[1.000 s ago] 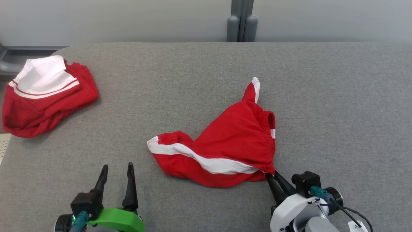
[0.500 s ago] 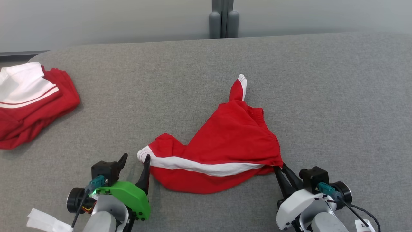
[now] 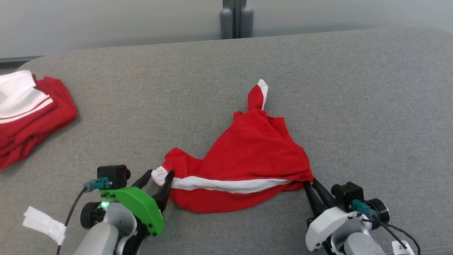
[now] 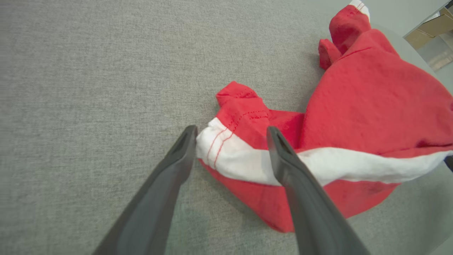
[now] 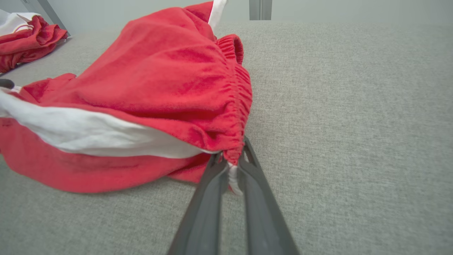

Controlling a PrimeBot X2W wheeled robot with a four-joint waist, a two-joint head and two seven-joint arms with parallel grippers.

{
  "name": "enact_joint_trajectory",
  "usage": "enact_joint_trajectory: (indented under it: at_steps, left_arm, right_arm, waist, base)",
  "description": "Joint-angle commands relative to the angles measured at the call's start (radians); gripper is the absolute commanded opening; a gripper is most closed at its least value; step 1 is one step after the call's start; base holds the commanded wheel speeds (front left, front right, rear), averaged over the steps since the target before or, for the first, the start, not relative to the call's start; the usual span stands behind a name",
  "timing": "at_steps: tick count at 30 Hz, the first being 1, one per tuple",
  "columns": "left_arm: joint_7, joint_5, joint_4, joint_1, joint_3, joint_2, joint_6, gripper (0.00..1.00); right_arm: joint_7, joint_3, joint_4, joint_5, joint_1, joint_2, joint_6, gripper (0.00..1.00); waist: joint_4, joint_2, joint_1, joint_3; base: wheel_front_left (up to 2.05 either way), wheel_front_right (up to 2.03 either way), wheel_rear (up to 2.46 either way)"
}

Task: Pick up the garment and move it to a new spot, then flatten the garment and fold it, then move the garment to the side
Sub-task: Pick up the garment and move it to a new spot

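The grey cloth-covered table (image 3: 354, 88) spans the head view, with a pale wall (image 3: 106, 21) behind its far edge. The garment (image 3: 247, 156), red with a white stripe, lies near the table's middle on the robot's side. It is crumpled into a rough triangle. A narrow strip with a white tip points to the far edge, the gathered waistband runs down its right side, and a white-edged hem corner juts out at the near left. A second red and white pile (image 3: 32, 113) lies at the far left, well apart from the garment and cut off by the frame. The left gripper (image 3: 160, 174), on a green mount, has its fingers spread wide to either side of the hem corner. In the left wrist view one finger (image 4: 177, 159) sits just beside the white edge and the other crosses in front of the stripe. Whether either touches the cloth I cannot tell. The right gripper (image 3: 310, 182) is clamped on the near end of the waistband, low by the table, with a fold of red and white cloth pinched between its fingers. In the right wrist view the garment's bulk (image 5: 159, 71) hides most of the table to its left, and the pile (image 5: 24, 39) shows beyond it. A grey post (image 3: 236, 19) stands behind the far edge. A white tag (image 3: 44, 221) hangs by the left forearm.
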Motion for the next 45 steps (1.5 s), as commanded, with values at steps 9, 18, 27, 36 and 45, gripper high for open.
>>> enact_joint_trajectory:
  at_steps: [9,18,27,36,45]
  left_arm:
    - [-0.016,-0.048,0.023,-0.021,-0.043,0.045,-0.002,0.79]
    - [-0.019,-0.067,0.058,-0.041,-0.071,0.047,-0.003,0.13]
    - [-0.068,-0.08,0.05,-0.048,-0.075,0.057,-0.003,0.0]
    - [-0.223,-0.093,-0.1,0.008,-0.022,0.046,0.009,0.0]
    - [-0.277,-0.091,-0.528,0.085,0.036,0.058,0.093,0.0]
  right_arm:
    - [-0.003,-0.005,-0.007,-0.002,0.007,-0.002,0.0,0.0]
    - [-0.003,-0.003,-0.011,0.001,0.005,-0.002,0.0,0.0]
    - [-0.003,-0.027,-0.061,0.001,0.003,-0.002,0.0,0.0]
    - [-0.003,-0.067,-0.287,0.036,0.022,-0.002,0.0,0.0]
    - [-0.003,-0.067,-0.617,0.052,0.06,-0.002,0.0,0.0]
  waist:
    - [-0.003,0.0,0.0,0.001]
    - [-0.008,0.0,0.0,0.003]
    - [-0.011,0.0,0.0,-0.01]
    - [-0.031,0.0,0.0,-0.089]
    - [-0.074,0.0,0.0,-0.161]
  base:
    - [0.0,0.0,0.0]
    - [0.0,0.0,0.0]
    - [0.0,0.0,0.0]
    - [0.0,0.0,0.0]
    - [0.0,0.0,0.0]
